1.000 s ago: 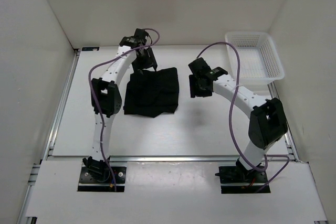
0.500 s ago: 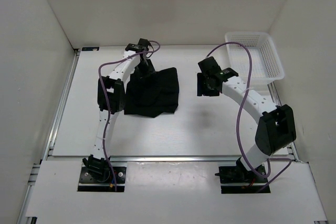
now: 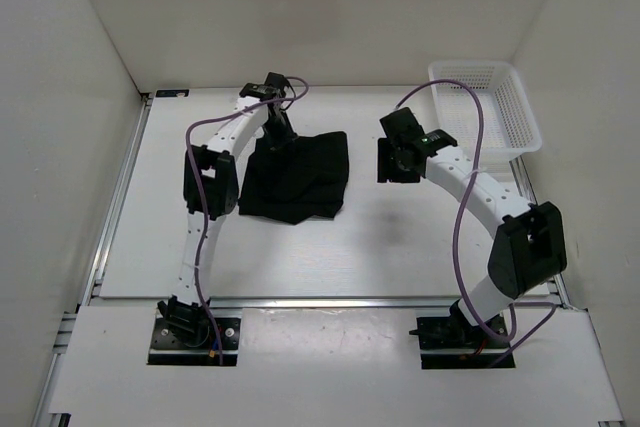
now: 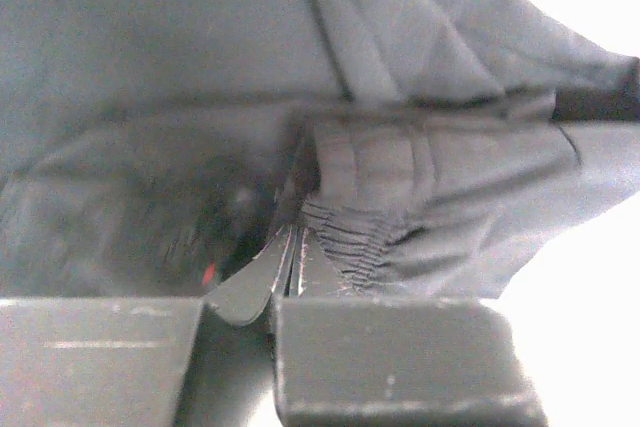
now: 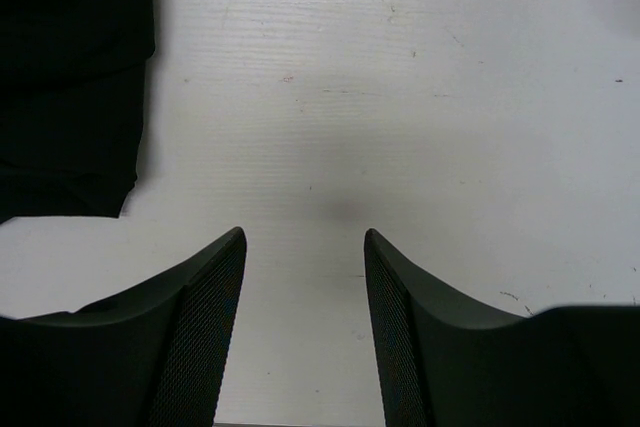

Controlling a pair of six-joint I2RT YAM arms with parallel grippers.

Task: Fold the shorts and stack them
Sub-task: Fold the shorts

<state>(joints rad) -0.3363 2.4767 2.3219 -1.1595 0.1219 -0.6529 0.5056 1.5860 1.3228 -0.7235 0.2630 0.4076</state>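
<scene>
One pair of plain black soft fabric shorts (image 3: pixel 295 179) is lying on the white table (image 3: pixel 330 257); the left pincer (image 4: pixel 292 262) is clamping its far-left waistband, and the right pincer (image 5: pixel 304 247) is hovering, half open, to its right.

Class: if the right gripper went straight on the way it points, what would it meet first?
Probably the bare table: the open right gripper faces it, with the shorts off to the side.
</scene>
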